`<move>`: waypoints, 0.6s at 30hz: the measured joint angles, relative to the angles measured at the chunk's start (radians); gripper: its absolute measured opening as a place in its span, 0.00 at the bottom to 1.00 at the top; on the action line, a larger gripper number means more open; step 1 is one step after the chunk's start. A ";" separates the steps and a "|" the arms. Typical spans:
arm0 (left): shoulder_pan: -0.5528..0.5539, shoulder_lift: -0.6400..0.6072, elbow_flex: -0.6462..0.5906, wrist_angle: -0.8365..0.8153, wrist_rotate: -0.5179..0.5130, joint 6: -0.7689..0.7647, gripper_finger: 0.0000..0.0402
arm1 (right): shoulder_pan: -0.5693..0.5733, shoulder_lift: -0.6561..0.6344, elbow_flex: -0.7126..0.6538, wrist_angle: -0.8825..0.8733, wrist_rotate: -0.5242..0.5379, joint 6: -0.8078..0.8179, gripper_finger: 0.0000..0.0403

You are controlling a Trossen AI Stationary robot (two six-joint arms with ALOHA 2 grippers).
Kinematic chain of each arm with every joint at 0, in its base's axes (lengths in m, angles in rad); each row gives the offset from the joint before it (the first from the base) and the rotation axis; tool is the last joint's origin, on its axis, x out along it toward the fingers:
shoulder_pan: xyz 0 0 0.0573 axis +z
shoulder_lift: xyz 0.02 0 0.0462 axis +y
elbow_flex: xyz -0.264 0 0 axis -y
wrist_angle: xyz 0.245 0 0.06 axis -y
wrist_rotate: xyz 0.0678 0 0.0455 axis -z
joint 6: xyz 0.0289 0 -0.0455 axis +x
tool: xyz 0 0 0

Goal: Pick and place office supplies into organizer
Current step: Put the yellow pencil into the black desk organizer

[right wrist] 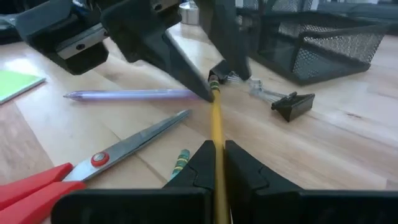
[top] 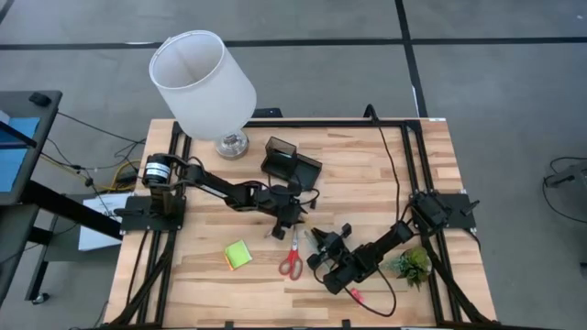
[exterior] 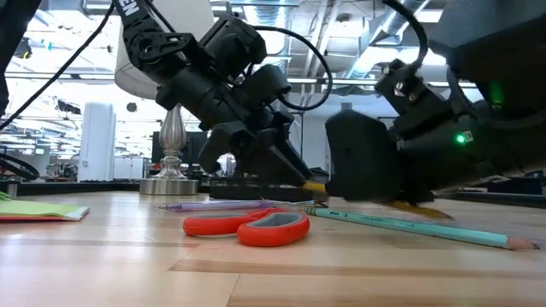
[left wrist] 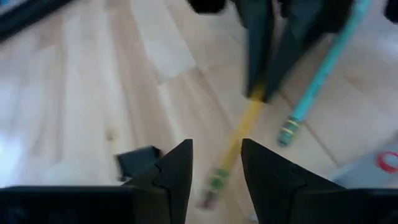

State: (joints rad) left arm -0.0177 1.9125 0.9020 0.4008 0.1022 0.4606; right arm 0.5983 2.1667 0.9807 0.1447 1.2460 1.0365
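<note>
left arm [top: 225, 190]: black jointed links, chunky rounded housings, a silver round motor cap at its base
right arm [top: 385, 246]: black, boxy segments, a small green light glowing on its side in the low view
base plates [top: 151, 211]: flat black brackets bolted to the bench's left and right edges
cables [top: 390, 151]: thin black wires looping off both arms
fingers [left wrist: 174, 171]: matte black, wedge-shaped, tapering to pointed tips
</note>
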 joint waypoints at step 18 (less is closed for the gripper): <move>-0.006 0.001 0.000 -0.024 0.017 0.008 0.23 | 0.000 -0.004 0.003 0.001 0.001 -0.001 0.02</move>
State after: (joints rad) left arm -0.0235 1.9134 0.9024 0.3766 0.1196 0.4691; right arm 0.5983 2.1632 0.9833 0.1459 1.2465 1.0355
